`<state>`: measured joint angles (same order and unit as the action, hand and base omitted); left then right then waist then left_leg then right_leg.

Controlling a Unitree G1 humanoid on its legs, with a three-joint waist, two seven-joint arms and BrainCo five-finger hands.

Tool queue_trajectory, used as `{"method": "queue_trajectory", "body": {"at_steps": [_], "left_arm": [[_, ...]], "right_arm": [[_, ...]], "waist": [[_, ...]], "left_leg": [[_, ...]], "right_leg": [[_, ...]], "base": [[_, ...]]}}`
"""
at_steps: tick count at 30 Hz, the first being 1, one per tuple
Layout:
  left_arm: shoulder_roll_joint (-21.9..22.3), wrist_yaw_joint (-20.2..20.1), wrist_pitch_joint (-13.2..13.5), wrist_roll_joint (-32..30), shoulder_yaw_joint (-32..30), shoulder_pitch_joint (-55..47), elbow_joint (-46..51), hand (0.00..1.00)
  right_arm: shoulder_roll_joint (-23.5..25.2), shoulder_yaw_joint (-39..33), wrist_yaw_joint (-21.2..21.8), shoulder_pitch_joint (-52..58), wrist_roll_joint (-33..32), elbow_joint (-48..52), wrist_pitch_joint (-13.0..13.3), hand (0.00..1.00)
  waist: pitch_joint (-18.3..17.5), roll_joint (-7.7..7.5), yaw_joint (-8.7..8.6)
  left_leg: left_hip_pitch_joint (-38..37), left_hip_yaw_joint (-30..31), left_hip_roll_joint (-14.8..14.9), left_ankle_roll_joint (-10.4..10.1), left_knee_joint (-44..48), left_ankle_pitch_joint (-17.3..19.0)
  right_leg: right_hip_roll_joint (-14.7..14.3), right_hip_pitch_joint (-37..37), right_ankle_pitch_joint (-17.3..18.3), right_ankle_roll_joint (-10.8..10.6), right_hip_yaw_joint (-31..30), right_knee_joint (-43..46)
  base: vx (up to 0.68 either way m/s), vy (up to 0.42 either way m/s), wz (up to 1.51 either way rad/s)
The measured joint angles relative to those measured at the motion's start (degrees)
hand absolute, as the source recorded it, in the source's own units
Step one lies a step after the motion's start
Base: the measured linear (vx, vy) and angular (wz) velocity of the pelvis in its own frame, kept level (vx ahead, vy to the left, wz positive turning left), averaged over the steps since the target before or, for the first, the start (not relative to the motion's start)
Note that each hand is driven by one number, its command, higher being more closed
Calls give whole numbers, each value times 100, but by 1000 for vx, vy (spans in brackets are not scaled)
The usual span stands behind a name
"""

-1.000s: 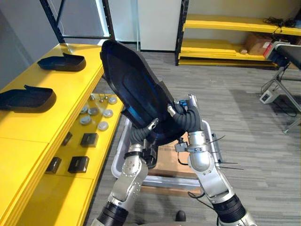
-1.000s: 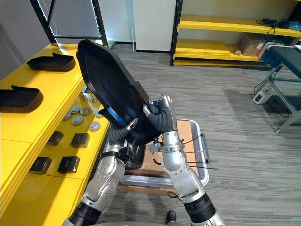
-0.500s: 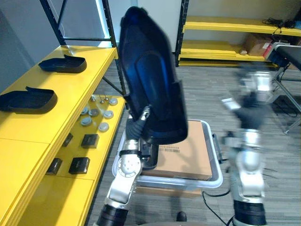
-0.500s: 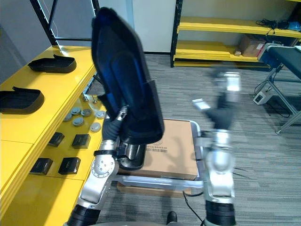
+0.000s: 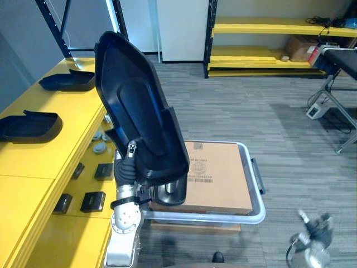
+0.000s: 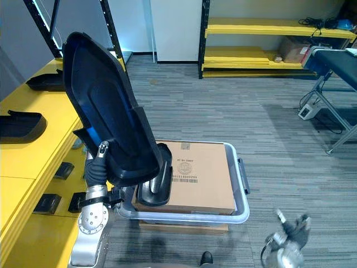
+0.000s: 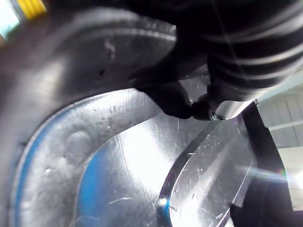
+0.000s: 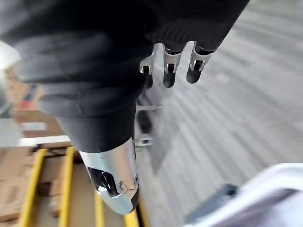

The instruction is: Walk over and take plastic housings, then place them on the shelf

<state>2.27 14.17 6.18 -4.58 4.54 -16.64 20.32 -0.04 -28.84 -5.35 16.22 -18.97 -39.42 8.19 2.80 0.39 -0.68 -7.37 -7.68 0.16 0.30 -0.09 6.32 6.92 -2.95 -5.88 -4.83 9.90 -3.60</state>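
progress looks about midway for this piece: the left hand [image 5: 124, 170] has its fingers curled round the lower edge of a large black plastic housing [image 5: 139, 123] and carries it upright. the piece is lifted clear of the grey tote [image 5: 212, 218] and the cardboard box [image 5: 217, 178], just beside the yellow shelf [image 5: 39, 162] on the robot's left. the right hand [image 6: 291, 229] hangs low by the robot's right side, its fingers [image 8: 166, 71] loose and holding nothing. two dark housings already lie on the shelf top, a near housing [image 5: 30, 125] and a far housing [image 5: 66, 81], so part of the job seems done. what is left, as i judge it, is to swing the carried housing over the bare yellow surface and set it down. another dark piece [image 6: 153, 187], probably a housing, waits in the tote.
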Motion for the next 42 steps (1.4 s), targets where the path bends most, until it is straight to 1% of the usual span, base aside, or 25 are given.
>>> {"method": "queue_trajectory", "body": {"at_steps": [6,10,12,14,15,16,17,19,20,22,23,24,25,26,27,28,29,31,33,36,37,38,39,41,42], "left_arm": [[93,-140,0,58,-16,-138,99,100],[98,-152,16,169,13,18,485,100],[109,-135,69,181,48,198,524,100],[159,-120,74,246,127,315,552,100],[157,-115,74,277,170,319,552,100],[151,-113,78,293,245,324,555,100],[148,-116,88,292,326,341,553,100],[140,-141,128,298,561,502,460,100],[124,-174,157,357,733,666,332,100],[113,-180,170,426,857,786,48,100],[109,-181,170,426,873,808,-27,100],[107,-181,170,454,871,825,-160,100],[107,-185,168,491,896,829,-303,100],[105,-219,143,497,942,847,-511,100],[102,-289,69,496,1094,881,-609,100],[102,-295,64,496,1176,879,-611,100],[68,-291,134,494,1284,946,-640,100],[72,-265,200,496,1291,1074,-775,100],[57,-259,202,490,1289,1125,-1050,100],[61,-258,182,480,1307,1147,-1371,100],[48,-256,180,468,1350,1142,-1400,100],[78,-247,191,410,1337,1138,-1415,100],[94,-241,189,410,1329,1125,-1418,100],[91,-223,179,386,1356,1050,-1390,100],[91,-244,179,386,1356,1054,-1373,100]], "right_arm": [[212,753,326,13,185,-797,-231,0],[241,1116,301,-300,330,-929,-212,0],[264,1262,292,-436,332,-925,-197,0],[234,1442,278,-603,350,-921,-214,0],[239,1425,273,-586,373,-919,-215,0],[231,1418,244,-526,380,-921,-209,0],[257,1505,250,-416,390,-868,-221,0],[237,1641,277,-327,394,-841,-221,0],[174,1690,290,-397,455,-846,-260,0],[196,1763,304,-413,572,-748,-267,0],[204,1811,303,-427,602,-723,-278,0],[253,1864,299,-480,631,-688,-339,0],[257,1865,295,-506,648,-680,-383,0],[228,1875,299,-491,711,-628,-424,0],[133,1876,283,-438,741,-558,-446,0],[85,1881,288,-389,748,-512,-451,0],[37,1862,301,-355,745,-478,-433,0],[63,1856,314,-399,735,-517,-428,0],[22,1841,303,-457,699,-636,-412,0],[-34,1841,291,-436,592,-587,-396,0],[5,1860,293,-367,595,-572,-376,0],[95,1862,300,-303,560,-580,-341,0],[81,1857,301,-318,553,-590,-339,0],[-81,1845,308,-339,557,-542,-354,0],[-80,1842,305,-332,554,-525,-356,0]], "waist": [[76,-49,162],[274,-205,189],[403,-215,219],[539,-176,227],[549,-176,283],[557,-184,321],[537,-284,303],[530,-325,167],[518,-266,169],[449,-234,153],[433,-248,167],[401,-298,183],[375,-272,229],[329,-177,261],[331,-67,237],[326,5,179],[254,46,64],[246,-42,20],[257,-20,-48],[275,-3,-219],[219,-157,-212],[236,-280,-152],[237,-251,-121],[121,83,29],[120,105,28]], "left_leg": [[-26,474,-35,-27,15,-24],[587,1328,-202,-81,417,-105],[967,852,-33,3,676,-45],[1334,-629,456,35,1172,-82],[1432,-960,517,89,1264,-46],[1471,-1547,594,297,1382,142],[1293,-2740,897,211,1615,498],[1163,-3626,1068,205,1824,567],[1255,-3578,979,324,1969,608],[1252,-3275,780,350,1759,617],[1226,-3232,727,356,1719,617],[1168,-3164,597,356,1708,625],[1092,-3164,553,348,1702,637],[978,-3099,509,331,1677,651],[733,-2873,447,331,1537,651],[612,-2694,439,331,1408,651],[546,-2343,478,315,1178,652],[404,-1983,469,295,1012,611],[233,-1651,455,280,977,611],[166,-940,452,122,1138,608],[148,-753,386,-59,1259,664],[96,-652,309,-234,1330,811],[77,-641,335,-248,1333,819],[116,-670,788,-419,1383,858],[111,-670,856,-513,1274,798]], "right_leg": [[107,-202,192,-45,491,171],[415,-229,439,-129,1675,522],[607,-226,551,-189,2268,743],[888,-232,667,-244,2929,1152],[973,-244,670,-248,3044,1237],[1078,-320,668,-250,3257,1305],[1228,-521,659,-265,3670,1326],[1437,-727,571,-396,4096,1395],[1648,-668,535,-463,4419,1667],[1471,-749,678,-664,4332,1316],[1386,-782,667,-649,4332,1181],[1242,-798,534,-462,4403,1042],[1352,-896,487,-432,4487,1202],[1563,-890,425,-300,4416,1803],[1794,-772,317,241,3847,2712],[1870,-546,322,437,3342,3234],[1598,-3,1004,228,2115,3955],[961,587,1674,165,932,4193],[531,978,1991,173,432,3962],[23,1487,1936,144,-414,3184],[-19,1509,1347,74,-685,2640],[105,1455,1009,29,-734,2554],[99,1431,1035,41,-718,2561],[-212,1164,1018,168,-409,2103],[-281,1092,987,214,-347,1977]], "base": [[-11,-22,44],[-7,-2,148],[-48,40,182],[8,109,159],[24,206,110],[66,227,108],[108,222,125],[183,214,131],[183,286,98],[121,242,74],[97,118,67],[75,21,35],[117,77,45],[147,169,64],[128,171,81],[184,101,119],[98,-14,107],[177,-102,112],[191,-114,105],[177,-165,135],[178,-259,127],[181,-277,100],[165,-278,57],[126,-232,24],[57,-173,18]]}}
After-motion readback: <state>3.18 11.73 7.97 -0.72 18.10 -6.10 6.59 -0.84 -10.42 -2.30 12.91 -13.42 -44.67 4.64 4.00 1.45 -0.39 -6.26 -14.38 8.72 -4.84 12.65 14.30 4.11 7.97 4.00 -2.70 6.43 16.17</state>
